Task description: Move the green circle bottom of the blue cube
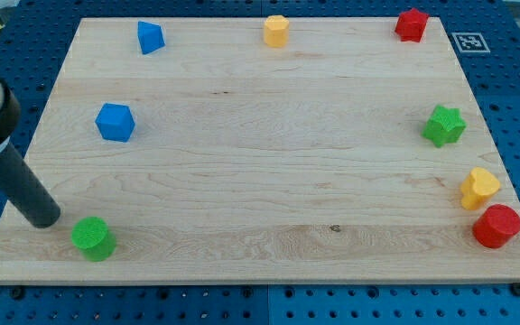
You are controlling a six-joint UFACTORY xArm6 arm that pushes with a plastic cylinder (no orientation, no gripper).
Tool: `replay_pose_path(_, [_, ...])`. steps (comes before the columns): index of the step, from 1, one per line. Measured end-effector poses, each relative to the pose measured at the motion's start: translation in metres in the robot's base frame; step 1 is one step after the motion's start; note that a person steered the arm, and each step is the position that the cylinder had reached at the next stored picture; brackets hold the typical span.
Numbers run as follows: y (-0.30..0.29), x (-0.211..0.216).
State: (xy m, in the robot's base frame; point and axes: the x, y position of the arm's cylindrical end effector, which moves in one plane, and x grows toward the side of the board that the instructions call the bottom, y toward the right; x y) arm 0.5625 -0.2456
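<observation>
Progress looks nearly complete, judging by how the blocks lie. On the wooden desk the green circle sits near the view's bottom-left corner, and the blue cube stands above it toward the view's top, well apart but roughly in the same column, the circle a little to the view's left of the cube. So the circle already lies to the bottom of the cube; what may be left is a small nudge to the view's right to line it up squarely, and perhaps closer.

No claw exists on this arm, so nothing is open, closed or held; the rod only pushes. My tip rests on the desk just beside the green circle, on its upper-left side in the view, apparently not quite touching, though I cannot be sure.

Other blocks stay far from this work: a second blue block and a yellow block near the view's top, a red block at the top right, a green star, a yellow heart and a red cylinder along the view's right
</observation>
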Motion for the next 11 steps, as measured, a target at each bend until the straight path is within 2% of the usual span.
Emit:
replay_pose_path(1, [0.000,0.029])
replay_pose_path(2, [0.028,0.055])
replay_pose_path(3, [0.086,0.056])
replay_pose_path(4, [0.100,0.054])
replay_pose_path(6, [0.063,0.048])
replay_pose_path(7, [0.045,0.028])
replay_pose_path(8, [0.062,-0.006])
replay_pose_path(9, [0.066,-0.007])
replay_pose_path(10, [0.038,-0.008])
replay_pose_path(11, [0.021,-0.027])
